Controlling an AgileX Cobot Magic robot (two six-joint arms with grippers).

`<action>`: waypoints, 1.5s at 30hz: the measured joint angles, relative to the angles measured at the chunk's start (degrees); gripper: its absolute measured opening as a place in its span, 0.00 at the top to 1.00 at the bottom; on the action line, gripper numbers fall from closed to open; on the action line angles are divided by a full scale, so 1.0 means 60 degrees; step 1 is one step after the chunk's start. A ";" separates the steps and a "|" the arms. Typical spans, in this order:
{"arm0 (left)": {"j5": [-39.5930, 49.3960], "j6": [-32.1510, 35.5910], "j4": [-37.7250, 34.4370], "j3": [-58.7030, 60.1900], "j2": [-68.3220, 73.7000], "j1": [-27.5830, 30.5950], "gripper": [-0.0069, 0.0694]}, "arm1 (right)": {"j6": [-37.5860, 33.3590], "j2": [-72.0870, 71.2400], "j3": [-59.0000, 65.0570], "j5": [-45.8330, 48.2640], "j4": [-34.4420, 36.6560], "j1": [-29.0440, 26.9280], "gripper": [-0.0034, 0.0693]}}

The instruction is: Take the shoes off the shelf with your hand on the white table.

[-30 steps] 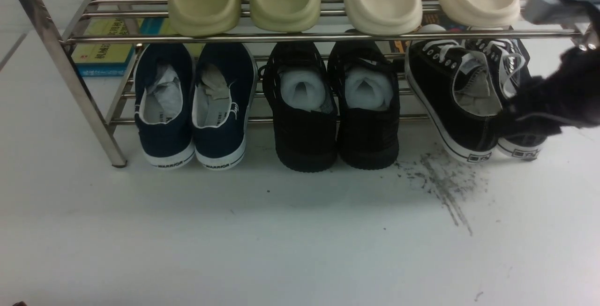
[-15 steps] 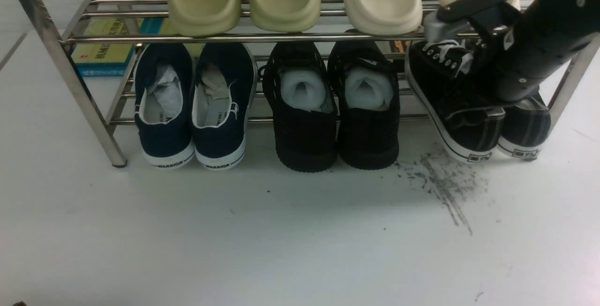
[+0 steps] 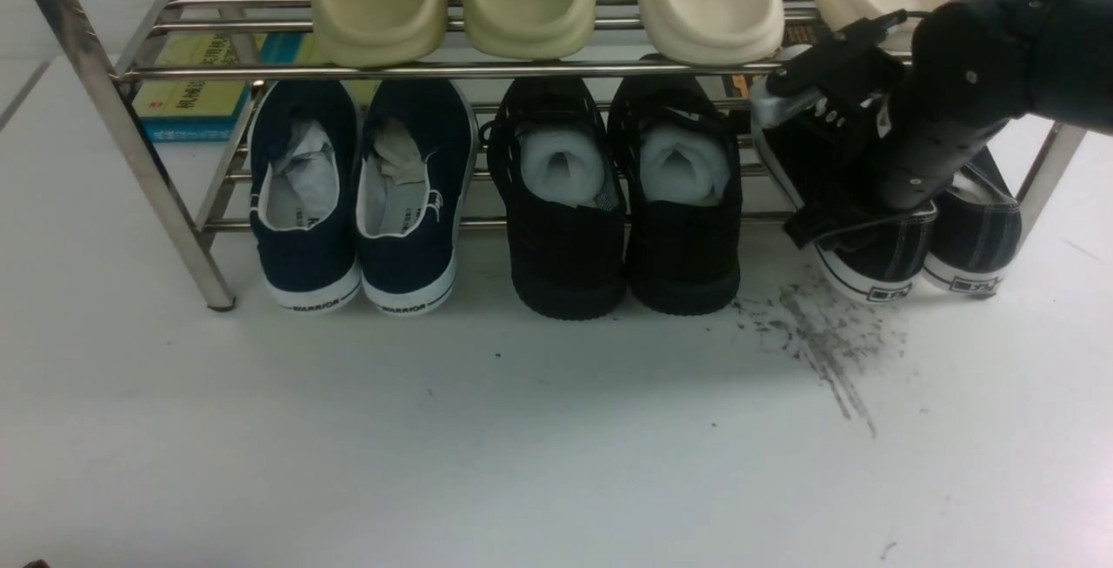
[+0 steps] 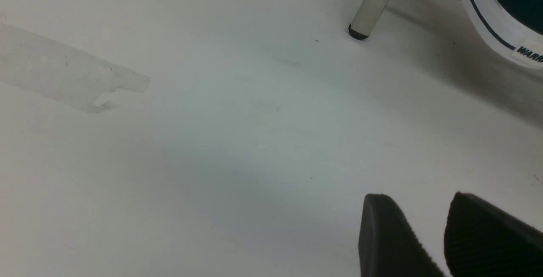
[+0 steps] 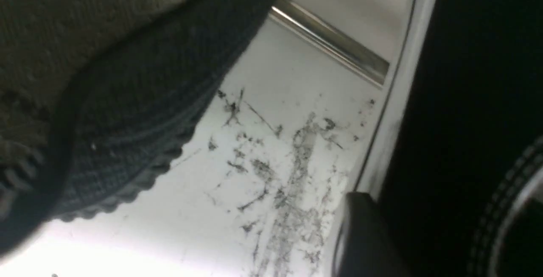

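Since half a second ago, right gripper [image 3: 784, 170] lowered onto the shoes [image 3: 969, 233]

The pair is kept at the right end of the shelf [image 3: 435, 70], heels on the white table [image 3: 522, 446]. The right jaws are mostly hidden; a grip cannot be told. The left gripper [image 4: 445, 234] is seen slightly parted, empty

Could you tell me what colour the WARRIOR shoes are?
The WARRIOR shoes are navy, white-soled; front view shows best.

Black-and-white sneakers [image 3: 976, 229] slant heels-down off the shelf [image 3: 435, 70] onto the white table [image 3: 522, 429] — right gripper [image 3: 783, 168] down over one.
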 joint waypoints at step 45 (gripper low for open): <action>0.0000 0.0000 0.0000 0.0000 0.0000 0.0000 0.59 | -0.0931 -0.3753 -0.1078 0.4657 0.2667 0.0030 0.94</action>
